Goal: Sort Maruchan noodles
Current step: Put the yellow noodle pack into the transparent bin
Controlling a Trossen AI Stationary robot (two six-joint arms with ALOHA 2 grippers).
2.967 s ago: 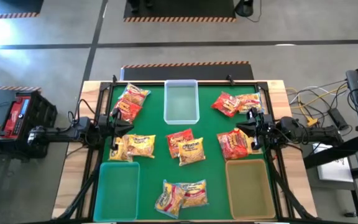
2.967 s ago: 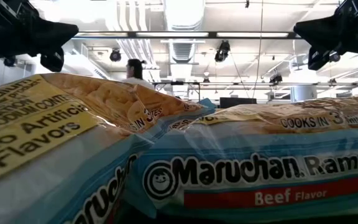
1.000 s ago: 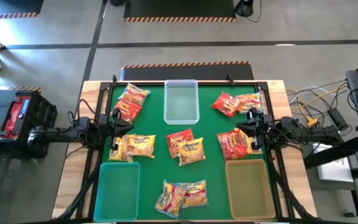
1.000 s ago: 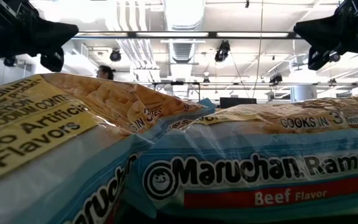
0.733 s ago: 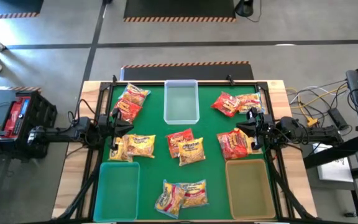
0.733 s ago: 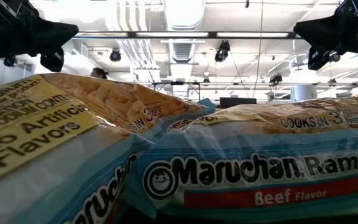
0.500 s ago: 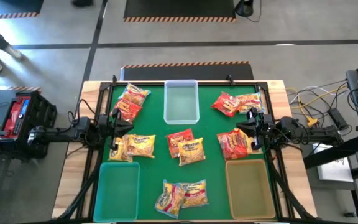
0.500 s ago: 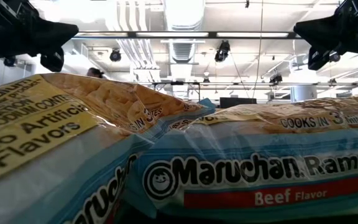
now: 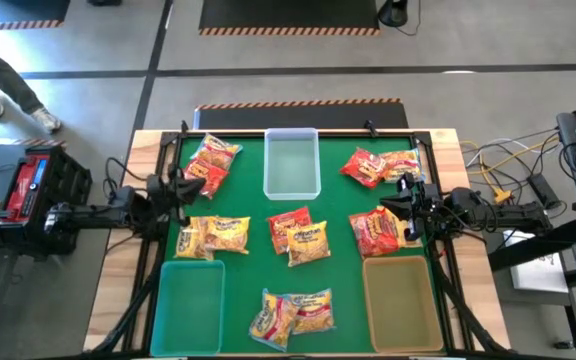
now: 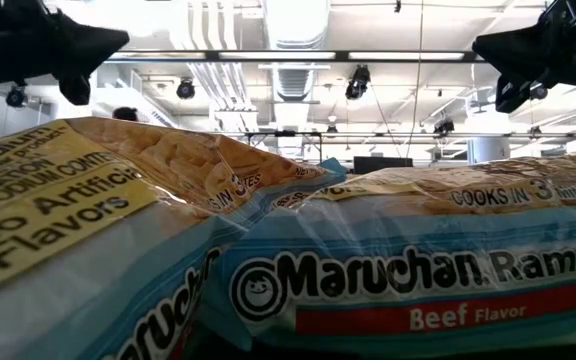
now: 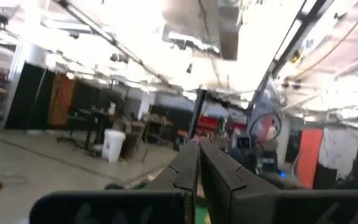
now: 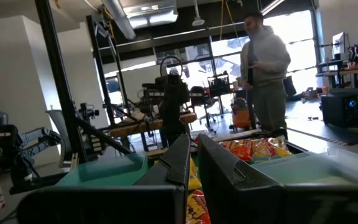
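Note:
Maruchan noodle packets lie in loose groups on the green mat: red ones at the far left (image 9: 211, 163) and far right (image 9: 378, 165), yellow ones at the left (image 9: 214, 236), mixed ones in the middle (image 9: 300, 236) and at the right (image 9: 376, 232), yellow and pale-blue ones near the front edge (image 9: 291, 314). The low view is filled by two yellow and pale-blue packets (image 10: 398, 265). My left gripper (image 9: 196, 178) is shut above the mat's left side, next to the far-left packets, and holds nothing. My right gripper (image 9: 388, 208) is shut above the right side, also holding nothing.
A clear bin (image 9: 292, 163) stands at the far centre, a green bin (image 9: 190, 305) at the near left and a tan bin (image 9: 401, 303) at the near right. A person (image 12: 263, 68) stands in the room beyond the table; another walks past at the far left (image 9: 8, 85).
My left gripper has swung toward the table's far edge, toward the far-left red packets, and has tipped up a little; it stays shut. A person has walked along the floor beyond the table's left side.

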